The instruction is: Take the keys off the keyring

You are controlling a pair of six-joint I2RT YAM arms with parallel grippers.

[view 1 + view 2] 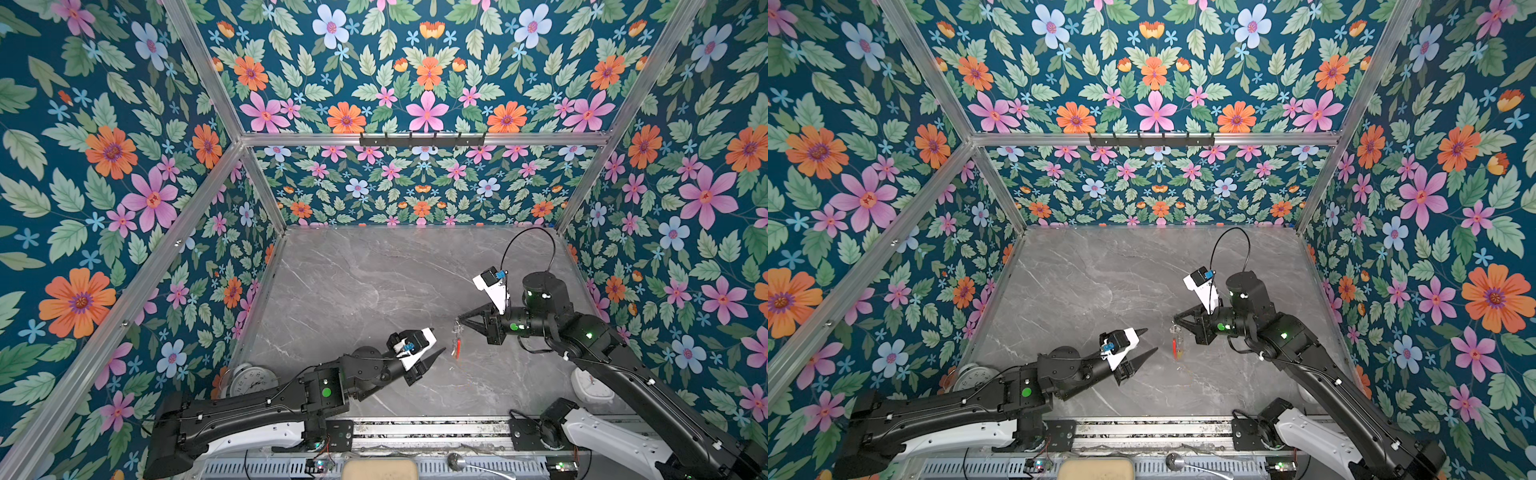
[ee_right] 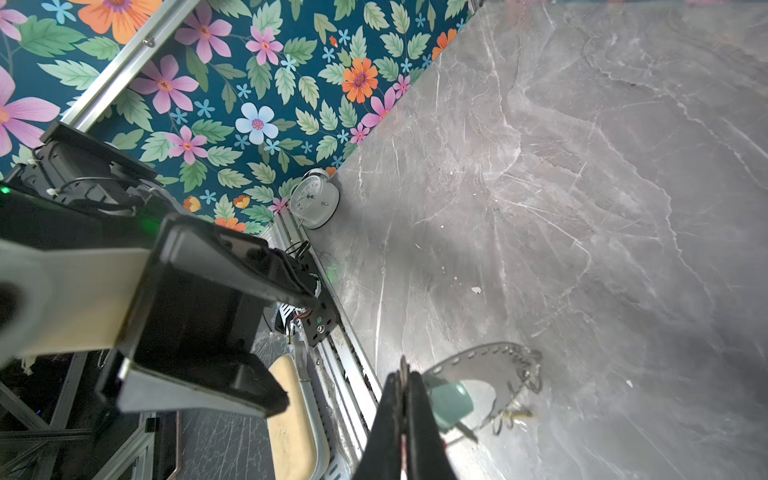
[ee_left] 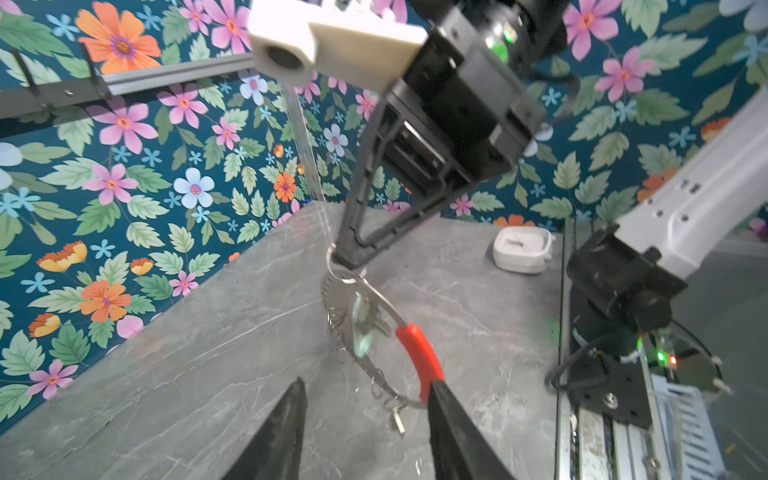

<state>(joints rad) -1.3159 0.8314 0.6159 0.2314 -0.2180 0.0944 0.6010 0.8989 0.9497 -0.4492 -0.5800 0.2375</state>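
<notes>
1. Slightly toward 4 o'clock from the middle of the table, the keyring is hanging edge-on in the air, with its red section on the lower half.
2. Both keys are dangling from it, one with a pale tag near the top of the band and a smaller one at the band's lowest point. Neither is off yet.
3. At the keyring's 12 o'clock in a top view, the right gripper is pinching a metal ring at the band's top, jaws clamped tight on it.
4. At its 9 o'clock, the left gripper is hovering with jaws parted and nothing between them. One finger is lying just beside the red section's lower end, and I cannot tell whether it is touching.
5. Doing this step well probably means aiming the parted jaws at one key's blade or tag rather than the band. They should then close firmly and pull along the split ring's coil while the right arm is holding steady, since a swinging band could spoil the aim.
6. Well away at 8 o'clock, a clock is sitting in the table's corner.
</notes>
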